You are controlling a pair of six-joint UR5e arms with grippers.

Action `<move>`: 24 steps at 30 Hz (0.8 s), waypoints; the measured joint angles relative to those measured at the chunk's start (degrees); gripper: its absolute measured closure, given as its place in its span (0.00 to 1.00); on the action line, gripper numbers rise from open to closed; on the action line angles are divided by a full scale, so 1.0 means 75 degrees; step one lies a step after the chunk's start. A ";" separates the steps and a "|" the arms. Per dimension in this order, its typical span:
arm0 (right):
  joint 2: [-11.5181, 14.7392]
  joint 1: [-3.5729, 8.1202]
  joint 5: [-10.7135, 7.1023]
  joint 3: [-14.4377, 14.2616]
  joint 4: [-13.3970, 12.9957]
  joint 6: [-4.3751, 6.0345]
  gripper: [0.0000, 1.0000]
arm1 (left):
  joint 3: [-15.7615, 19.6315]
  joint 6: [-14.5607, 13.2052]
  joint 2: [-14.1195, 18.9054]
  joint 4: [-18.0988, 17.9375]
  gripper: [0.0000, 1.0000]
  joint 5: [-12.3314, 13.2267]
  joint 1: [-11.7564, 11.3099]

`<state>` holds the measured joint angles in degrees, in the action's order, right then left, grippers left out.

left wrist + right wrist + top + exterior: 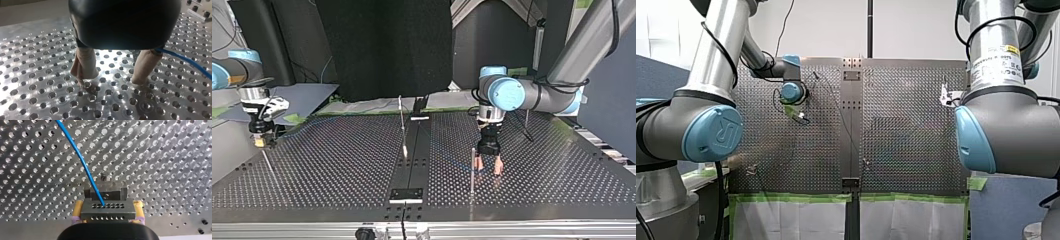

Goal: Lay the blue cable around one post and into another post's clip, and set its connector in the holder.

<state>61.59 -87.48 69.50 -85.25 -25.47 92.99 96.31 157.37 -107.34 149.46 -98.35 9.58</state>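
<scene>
Blue cable (82,162) is seen leaving the grey connector (108,210), which is pinched between the right gripper's (108,205) yellow pads. The left gripper's (111,80) fingers are spread, the cable just beside one.

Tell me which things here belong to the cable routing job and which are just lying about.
Job: blue cable; connector, gripped in my right claw; my left claw, open; upright post.
Lying about: green tape; white sheets; black backdrop.
</scene>
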 joint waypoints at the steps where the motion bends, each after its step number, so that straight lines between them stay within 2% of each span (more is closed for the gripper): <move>1: -0.0037 -0.0004 0.0000 0.0023 0.0023 -0.0013 1.00 | 0.0000 -0.0002 0.0002 -0.0002 0.02 0.0002 -0.0003; 6: -0.0158 -0.0033 0.0001 0.0121 0.0101 -0.0125 1.00 | 0.0000 -0.0006 0.0002 -0.0008 0.02 0.0006 -0.0022; 9: -0.0172 -0.0045 -0.0003 0.0175 0.0123 -0.0145 1.00 | 0.0000 -0.0006 0.0001 -0.0013 0.02 0.0006 -0.0036; 24: -0.0181 -0.0069 -0.0046 0.0357 0.0231 -0.0129 1.00 | 0.0000 -0.0007 0.0000 -0.0009 0.02 0.0007 -0.0044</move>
<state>60.23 -87.99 69.15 -82.58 -23.74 92.03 96.31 157.32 -107.34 149.40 -98.30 9.25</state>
